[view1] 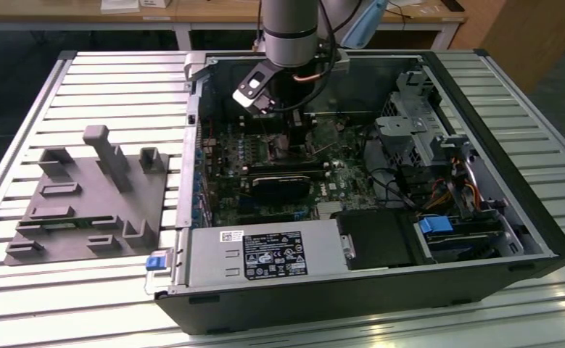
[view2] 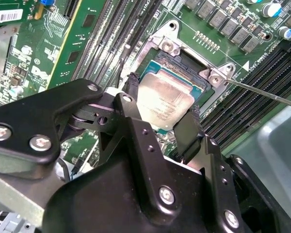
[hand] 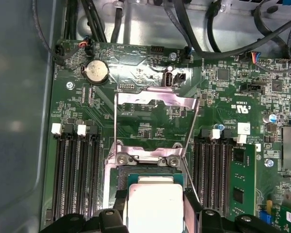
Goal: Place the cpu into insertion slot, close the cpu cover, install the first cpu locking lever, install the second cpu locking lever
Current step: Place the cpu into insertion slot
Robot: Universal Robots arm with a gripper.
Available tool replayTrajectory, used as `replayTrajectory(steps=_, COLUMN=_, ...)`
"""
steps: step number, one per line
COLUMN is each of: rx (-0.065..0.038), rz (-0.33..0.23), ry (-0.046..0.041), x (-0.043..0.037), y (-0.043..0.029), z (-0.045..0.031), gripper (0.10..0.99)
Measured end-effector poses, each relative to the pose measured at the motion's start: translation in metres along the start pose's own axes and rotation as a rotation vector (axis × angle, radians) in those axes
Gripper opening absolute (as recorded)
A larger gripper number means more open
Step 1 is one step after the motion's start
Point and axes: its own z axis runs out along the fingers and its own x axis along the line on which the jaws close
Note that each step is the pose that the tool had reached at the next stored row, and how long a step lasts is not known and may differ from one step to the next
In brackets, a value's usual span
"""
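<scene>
Gripping cpu (view2: 165, 99) by two edges, fingers (view2: 186, 128) closed on it, just over slot (view2: 173, 59) w/ cover (hand: 155, 100) lying open.

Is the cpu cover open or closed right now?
Open. The cpu cover is swung back on its hinge, away from the insertion slot, leaving the cpu uncovered.

Hand (view1: 284, 141) low inside open case (view1: 545, 239), above motherboard (view1: 348, 180).

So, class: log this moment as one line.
claw: grips chip | chip: at socket | cover: open
</scene>
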Motion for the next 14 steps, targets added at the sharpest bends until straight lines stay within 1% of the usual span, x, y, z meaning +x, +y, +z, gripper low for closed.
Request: replayTrajectory(steps=14, rx=0.001, rz=0.011, ry=-0.0001, x=0.0017, y=-0.0007, z=0.0051, gripper=0.541)
